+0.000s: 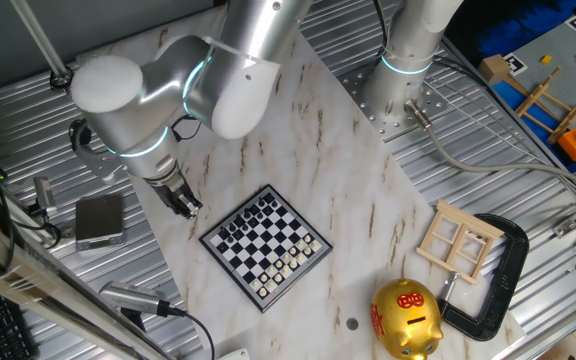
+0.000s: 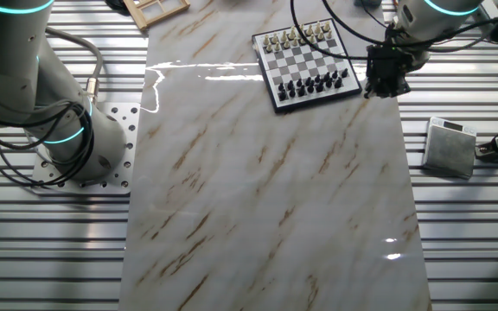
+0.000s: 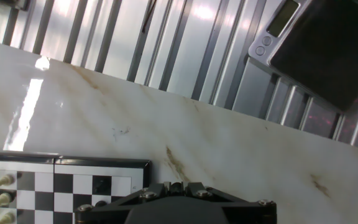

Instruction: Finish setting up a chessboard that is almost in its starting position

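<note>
Nearest the hand camera you see the dark body of the gripper [image 3: 178, 202] filling the bottom edge; its fingertips show at the bottom middle of that frame, close together. From both fixed views the gripper [image 1: 182, 201] [image 2: 383, 76] looks small and dark, and the fingers are nearly closed, but you cannot tell whether they hold anything.

Chessboard [image 1: 265, 247] [image 2: 307, 62] [image 3: 61, 190] lies flat on the marble slab [image 1: 368, 215] [image 2: 266, 190] [image 3: 166, 124]. In the one fixed view the gripper sits near the board's corner at about 10 o'clock, off the board. Black pieces line the side toward the gripper, white pieces the far side.

Gold piggy bank [image 1: 405, 318] stands at 4 o'clock from the board, well apart. Wooden window frame [image 1: 459, 240] [image 2: 156, 9] lies at 3 o'clock, with a black clamp [image 1: 496, 280] just beyond it. Grey scale [image 1: 99, 220] [image 2: 450, 147] [image 3: 328, 43] rests off the slab near the gripper.
</note>
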